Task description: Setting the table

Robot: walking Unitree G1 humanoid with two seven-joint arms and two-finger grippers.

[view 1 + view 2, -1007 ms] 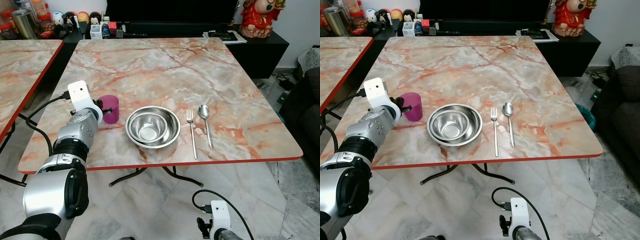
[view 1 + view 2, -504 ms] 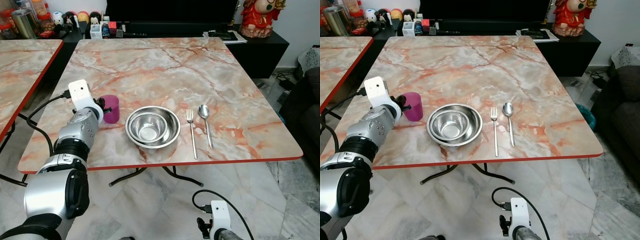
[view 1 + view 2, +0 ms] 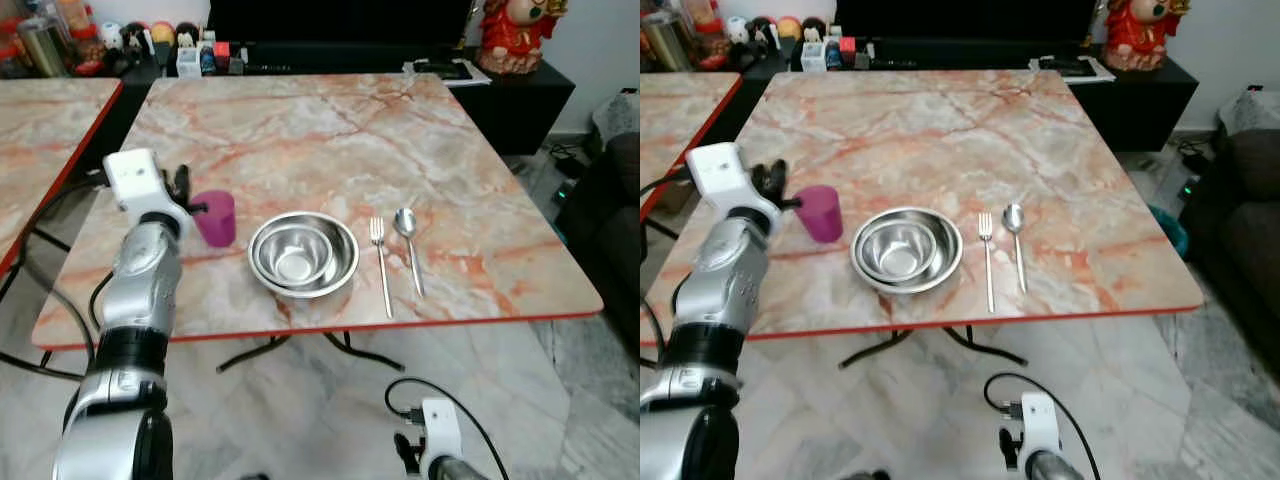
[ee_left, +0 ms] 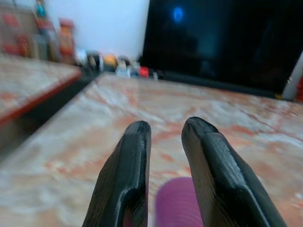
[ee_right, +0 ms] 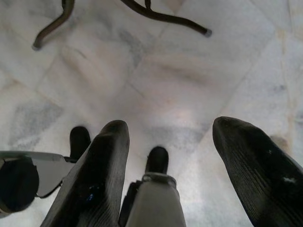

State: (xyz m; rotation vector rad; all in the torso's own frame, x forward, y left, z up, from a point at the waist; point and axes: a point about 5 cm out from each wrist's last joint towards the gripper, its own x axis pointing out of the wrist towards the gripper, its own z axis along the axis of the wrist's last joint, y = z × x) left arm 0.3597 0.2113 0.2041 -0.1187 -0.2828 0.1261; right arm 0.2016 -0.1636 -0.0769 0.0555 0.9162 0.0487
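Hovering left end effector (image 4: 165, 142), fingers slightly parted | above purple cup (image 3: 216, 217) | right end effector (image 5: 170, 156) spread | no legible writing

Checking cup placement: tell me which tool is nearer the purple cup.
Left. The left tool sits just beside the purple cup on its left, apart from it; the right tool hangs low over the floor.

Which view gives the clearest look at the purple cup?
The left eye view: the purple cup stands whole and upright on the table, beside the steel bowls, with the left gripper next to it. The right eye view matches. The left wrist view shows a blurred part beyond its fingers.
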